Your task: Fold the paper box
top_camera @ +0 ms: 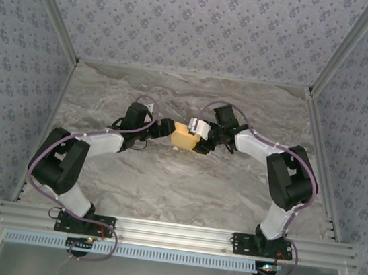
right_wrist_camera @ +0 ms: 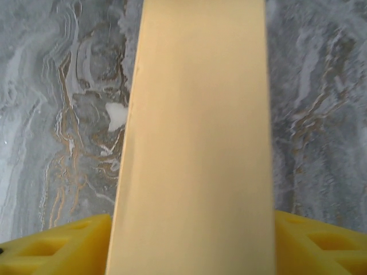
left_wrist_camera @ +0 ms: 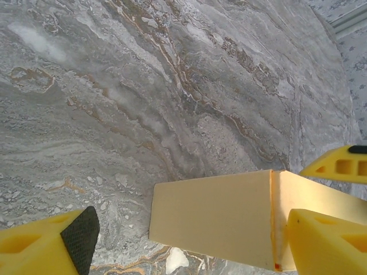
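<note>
The table (top_camera: 163, 189) looks like grey stone with wavy lines, and the walls (top_camera: 186, 16) have blue-grey paper with little flowers. Both arms bend in from the near edge and meet in the middle. The paper box (top_camera: 184, 137) is there between them, plain yellow. The left gripper (left_wrist_camera: 189, 229) is wide open round one end, with one finger (left_wrist_camera: 80, 235) not touching. The right gripper (right_wrist_camera: 192, 223) has the box between its fingers; I cannot tell if it squeezes
</note>
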You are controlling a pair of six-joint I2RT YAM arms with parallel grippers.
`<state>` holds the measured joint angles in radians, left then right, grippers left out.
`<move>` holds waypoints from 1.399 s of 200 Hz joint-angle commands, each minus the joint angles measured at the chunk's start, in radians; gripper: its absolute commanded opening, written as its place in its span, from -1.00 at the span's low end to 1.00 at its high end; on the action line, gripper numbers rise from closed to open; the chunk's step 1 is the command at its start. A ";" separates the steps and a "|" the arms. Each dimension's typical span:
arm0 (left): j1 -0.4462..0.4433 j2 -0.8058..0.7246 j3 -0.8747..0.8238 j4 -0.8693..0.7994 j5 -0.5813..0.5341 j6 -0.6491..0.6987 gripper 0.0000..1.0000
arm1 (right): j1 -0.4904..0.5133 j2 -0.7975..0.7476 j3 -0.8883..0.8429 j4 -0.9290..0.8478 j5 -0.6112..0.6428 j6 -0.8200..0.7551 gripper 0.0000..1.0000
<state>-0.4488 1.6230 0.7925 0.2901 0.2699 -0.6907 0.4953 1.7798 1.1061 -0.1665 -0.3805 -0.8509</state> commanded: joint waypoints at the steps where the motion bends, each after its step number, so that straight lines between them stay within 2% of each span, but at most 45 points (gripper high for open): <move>1: 0.004 -0.015 -0.029 -0.119 -0.047 0.015 0.86 | 0.044 -0.015 0.008 -0.038 0.086 -0.062 0.40; 10: 0.007 -0.035 -0.025 -0.126 -0.047 0.000 0.98 | 0.062 -0.030 -0.022 0.007 0.138 -0.090 0.40; 42: 0.024 -0.175 -0.015 -0.161 -0.046 -0.045 0.98 | 0.140 -0.073 -0.142 0.194 0.346 -0.217 0.37; 71: 0.035 -0.328 0.003 -0.265 -0.150 -0.019 0.99 | 0.213 -0.085 -0.257 0.381 0.519 -0.299 0.42; 91: 0.058 -0.423 -0.024 -0.269 -0.205 0.020 0.99 | 0.259 -0.102 -0.321 0.462 0.579 -0.329 0.52; 105: 0.072 -0.488 -0.059 -0.244 -0.244 0.058 0.99 | 0.285 -0.140 -0.360 0.469 0.581 -0.330 0.56; 113: 0.075 -0.522 -0.070 -0.259 -0.291 0.079 0.99 | 0.297 -0.171 -0.374 0.457 0.574 -0.322 0.76; 117: 0.075 -0.536 -0.074 -0.268 -0.319 0.090 0.99 | 0.301 -0.187 -0.377 0.439 0.568 -0.308 0.97; 120: 0.076 -0.547 -0.077 -0.275 -0.338 0.099 0.99 | 0.304 -0.200 -0.376 0.424 0.560 -0.295 1.00; 169: 0.079 -0.622 -0.118 -0.296 -0.594 0.257 0.99 | 0.263 -0.434 -0.352 0.081 0.325 -0.143 1.00; 187: 0.078 -0.632 -0.157 -0.228 -0.664 0.322 0.99 | 0.215 -0.524 -0.342 -0.019 0.176 -0.091 1.00; 204: 0.078 -0.631 -0.165 -0.204 -0.721 0.380 0.98 | 0.172 -0.606 -0.332 -0.085 0.029 -0.069 1.00; 219: 0.077 -0.630 -0.159 -0.207 -0.772 0.422 0.98 | 0.139 -0.669 -0.325 -0.086 -0.039 -0.033 1.00; 236: 0.078 -0.657 -0.185 -0.168 -0.804 0.473 0.98 | 0.095 -0.730 -0.323 -0.030 -0.059 0.040 1.00; 249: 0.078 -0.713 -0.258 -0.072 -0.758 0.541 0.99 | 0.067 -0.773 -0.322 0.042 -0.026 0.111 1.00; 270: 0.079 -0.820 -0.377 0.032 -0.551 0.755 0.99 | 0.034 -0.842 -0.339 0.181 0.151 0.239 1.00; 280: 0.080 -0.840 -0.399 0.045 -0.582 0.759 0.98 | 0.017 -0.878 -0.354 0.239 0.257 0.301 1.00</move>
<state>-0.3721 0.8459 0.4561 0.2073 -0.3962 -0.1249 0.5423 0.9745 0.7483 -0.0891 -0.3016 -0.7429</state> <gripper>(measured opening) 0.993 0.999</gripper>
